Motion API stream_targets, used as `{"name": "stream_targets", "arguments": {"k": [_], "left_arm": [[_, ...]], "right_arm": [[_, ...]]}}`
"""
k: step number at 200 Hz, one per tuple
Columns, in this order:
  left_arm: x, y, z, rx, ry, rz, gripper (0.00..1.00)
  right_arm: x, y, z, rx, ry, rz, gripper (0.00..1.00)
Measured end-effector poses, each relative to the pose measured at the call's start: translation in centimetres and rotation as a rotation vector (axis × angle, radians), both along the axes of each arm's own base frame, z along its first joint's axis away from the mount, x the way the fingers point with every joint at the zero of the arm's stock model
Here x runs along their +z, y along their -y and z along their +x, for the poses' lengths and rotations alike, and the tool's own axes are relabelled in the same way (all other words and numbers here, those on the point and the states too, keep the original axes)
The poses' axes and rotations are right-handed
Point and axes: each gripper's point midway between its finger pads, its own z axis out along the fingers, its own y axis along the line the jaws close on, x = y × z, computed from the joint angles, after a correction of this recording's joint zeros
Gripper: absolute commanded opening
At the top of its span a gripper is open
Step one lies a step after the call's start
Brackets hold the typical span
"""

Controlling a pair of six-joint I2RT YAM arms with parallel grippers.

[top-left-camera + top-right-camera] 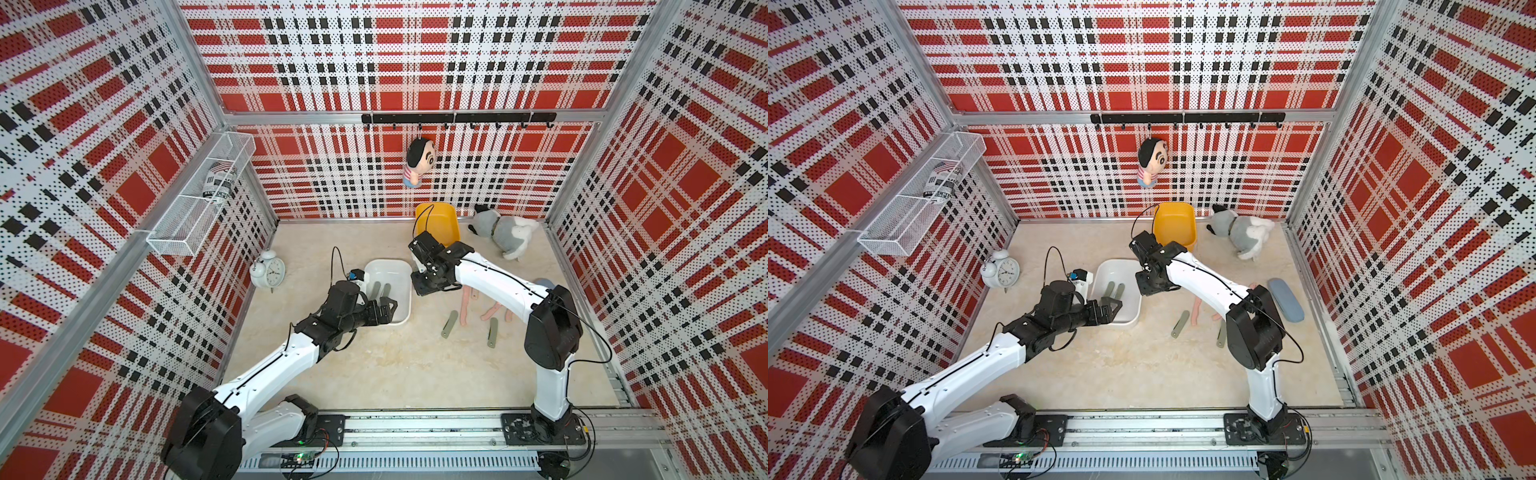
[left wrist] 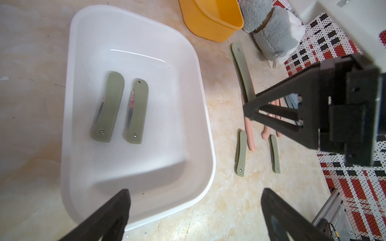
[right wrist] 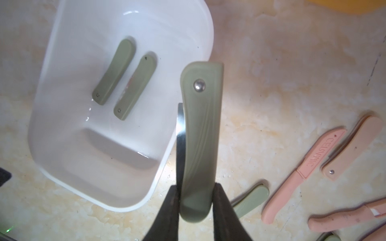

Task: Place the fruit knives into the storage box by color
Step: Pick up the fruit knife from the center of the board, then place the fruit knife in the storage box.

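**A:** How far along are things on the worktop [image 1: 374,365]?

**B:** Under halfway, I'd judge. The white storage box [image 1: 405,270] holds two green knives [image 2: 107,107], side by side on its floor. The yellow box [image 1: 451,220] has nothing in it, as far as it shows.

**A:** And the arms?

**B:** The right tool [image 3: 196,191] is pinching a third green knife [image 3: 201,129] by one end, at the white box's rim but not inside. The left tool [image 2: 195,193] hovers over the end of that box nearer the arms' bases, jaws spread wide, gripping nothing.

**A:** What's left?

**B:** Out on the worktop, two more green knives [image 1: 449,326] lie loose near the pink knives [image 3: 302,173] — at least four of those, all unsorted, with the right arm hiding part of the pile. So the held one has to go in, two greens need fetching, then every pink — presumably to the yellow box.
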Motion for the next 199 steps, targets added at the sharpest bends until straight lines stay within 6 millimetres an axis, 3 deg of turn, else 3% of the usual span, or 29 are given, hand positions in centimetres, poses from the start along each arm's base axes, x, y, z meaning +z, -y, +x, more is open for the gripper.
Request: {"name": "stream_targets", "arguments": {"k": [45, 100, 199], "left_arm": [[0.0, -1.0, 0.5, 0.017, 0.004, 0.008, 0.99], [-0.3, -1.8, 1.0, 0.037, -0.006, 0.008, 0.99], [-0.4, -1.6, 1.0, 0.027, -0.014, 0.000, 0.99]], "right_arm": [[0.2, -2.9, 1.3, 0.031, 0.003, 0.022, 0.23], [-1.2, -7.0, 1.5, 0.074, -0.050, 0.095, 0.23], [-5.4, -10.1, 1.6, 0.052, -0.175, 0.187, 0.24]]}}
